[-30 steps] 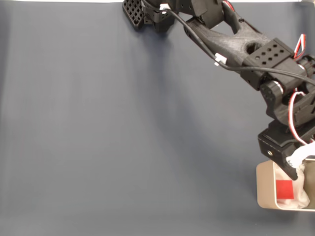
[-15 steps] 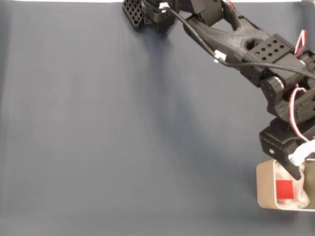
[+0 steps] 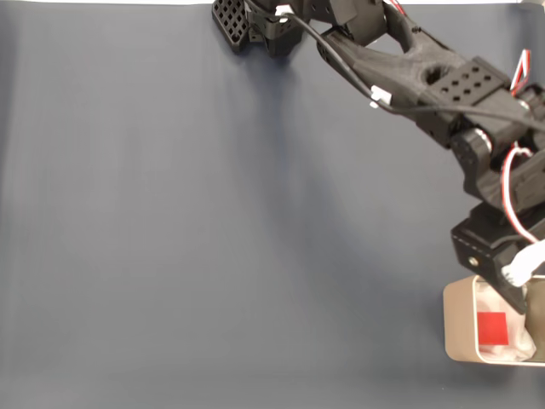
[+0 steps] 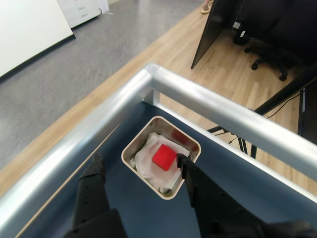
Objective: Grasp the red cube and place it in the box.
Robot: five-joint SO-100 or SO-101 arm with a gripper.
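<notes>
1. Cube (image 4: pixel 164 156) seen lying on white padding (image 4: pixel 144 157) inside box (image 4: pixel 132 148), free of any grip; in the fixed view, cube (image 3: pixel 492 328) at the left side of box (image 3: pixel 456 328), at the lower right corner of the mat (image 3: pixel 213 221).
2. Gripper (image 4: pixel 141 166) held above the box, jaws parted wide and empty, one finger (image 4: pixel 94 168) left of the box and the other (image 4: pixel 184 166) over its right rim in the wrist view.
3. Placement judged done; remaining hazard judged to lie in the withdrawal.
4. Possible fault: right finger catching the thin rim on a low or sideways exit, dragging or tipping the box.
5. Possible fault: box, close to the table's metal edge rail (image 4: pixel 223 111), pushed against it or shifted along the smooth mat.
6. Possible fault: padding snagged by a fingertip, lifting or rolling the cube out.
</notes>
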